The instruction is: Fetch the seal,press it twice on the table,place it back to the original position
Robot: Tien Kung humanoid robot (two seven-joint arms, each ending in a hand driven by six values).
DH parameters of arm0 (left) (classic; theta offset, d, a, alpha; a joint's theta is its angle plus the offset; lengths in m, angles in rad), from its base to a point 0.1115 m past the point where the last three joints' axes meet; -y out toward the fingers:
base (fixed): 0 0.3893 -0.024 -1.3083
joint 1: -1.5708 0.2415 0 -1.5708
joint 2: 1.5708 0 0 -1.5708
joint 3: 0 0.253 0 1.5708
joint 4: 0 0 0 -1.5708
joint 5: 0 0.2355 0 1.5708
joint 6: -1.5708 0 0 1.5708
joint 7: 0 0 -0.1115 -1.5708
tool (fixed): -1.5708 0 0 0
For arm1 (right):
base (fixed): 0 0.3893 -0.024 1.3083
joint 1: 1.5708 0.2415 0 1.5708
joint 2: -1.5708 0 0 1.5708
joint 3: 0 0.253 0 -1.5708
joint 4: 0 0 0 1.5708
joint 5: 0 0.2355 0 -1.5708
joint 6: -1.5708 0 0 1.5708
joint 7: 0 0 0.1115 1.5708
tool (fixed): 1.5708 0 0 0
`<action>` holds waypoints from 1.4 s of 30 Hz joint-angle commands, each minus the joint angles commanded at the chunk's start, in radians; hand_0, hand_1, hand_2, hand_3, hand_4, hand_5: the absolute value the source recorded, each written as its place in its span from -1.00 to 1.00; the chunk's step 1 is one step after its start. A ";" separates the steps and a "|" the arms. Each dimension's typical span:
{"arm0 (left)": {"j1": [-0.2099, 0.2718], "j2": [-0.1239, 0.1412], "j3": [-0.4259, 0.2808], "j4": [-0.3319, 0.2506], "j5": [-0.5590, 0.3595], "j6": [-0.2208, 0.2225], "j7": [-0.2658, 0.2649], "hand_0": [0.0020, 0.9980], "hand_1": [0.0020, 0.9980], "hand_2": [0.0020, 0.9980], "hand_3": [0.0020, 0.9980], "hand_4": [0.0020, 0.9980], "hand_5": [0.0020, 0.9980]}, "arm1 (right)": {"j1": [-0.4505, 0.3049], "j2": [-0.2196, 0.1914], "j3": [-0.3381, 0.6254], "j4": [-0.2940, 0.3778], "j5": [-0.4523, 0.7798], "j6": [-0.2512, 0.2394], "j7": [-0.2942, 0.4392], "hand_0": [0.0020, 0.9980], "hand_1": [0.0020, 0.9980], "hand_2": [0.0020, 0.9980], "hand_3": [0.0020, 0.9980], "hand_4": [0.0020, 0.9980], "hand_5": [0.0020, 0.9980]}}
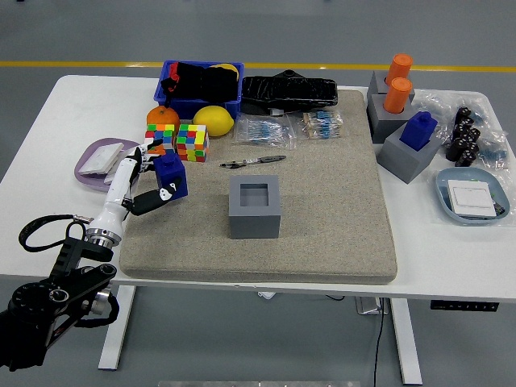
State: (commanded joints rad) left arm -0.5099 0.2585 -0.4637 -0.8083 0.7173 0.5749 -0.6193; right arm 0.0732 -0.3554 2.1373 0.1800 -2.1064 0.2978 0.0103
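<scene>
Here, left hand [145, 181] gripping blue seal [171, 175], forearm angled upward

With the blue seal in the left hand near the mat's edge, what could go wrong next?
The left hand grips the blue seal from one side only, so it may tilt or slip when pressed. The Rubik's cubes sit close behind and could get knocked. Returning it to the grey holder needs square alignment.

Two blue seals [170, 176], two orange cylinders [400, 68], four grey blocks [254, 207]
</scene>
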 joint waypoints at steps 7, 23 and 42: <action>0.006 -0.006 0.024 0.025 -0.022 0.001 -0.010 0.29 0.11 0.25 0.67 0.38 -1.00 | -0.003 -0.001 -0.002 0.000 -0.001 0.000 0.000 0.57 0.37 0.32 0.24 0.58 -0.11; 0.009 -0.007 0.043 0.056 -0.055 -0.007 -0.020 0.28 0.11 0.23 0.67 0.39 -1.00 | 0.000 0.000 0.006 0.000 -0.006 0.001 0.004 0.57 0.37 0.32 0.24 0.58 -0.11; 0.008 0.000 0.048 0.045 -0.051 -0.011 -0.017 0.27 0.10 0.22 0.66 0.39 -1.00 | 0.000 0.000 0.012 0.000 -0.006 0.002 0.006 0.57 0.37 0.32 0.24 0.58 -0.11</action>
State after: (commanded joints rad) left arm -0.5016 0.2588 -0.4156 -0.7634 0.6660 0.5639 -0.6361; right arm 0.0733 -0.3552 2.1488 0.1800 -2.1121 0.3002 0.0160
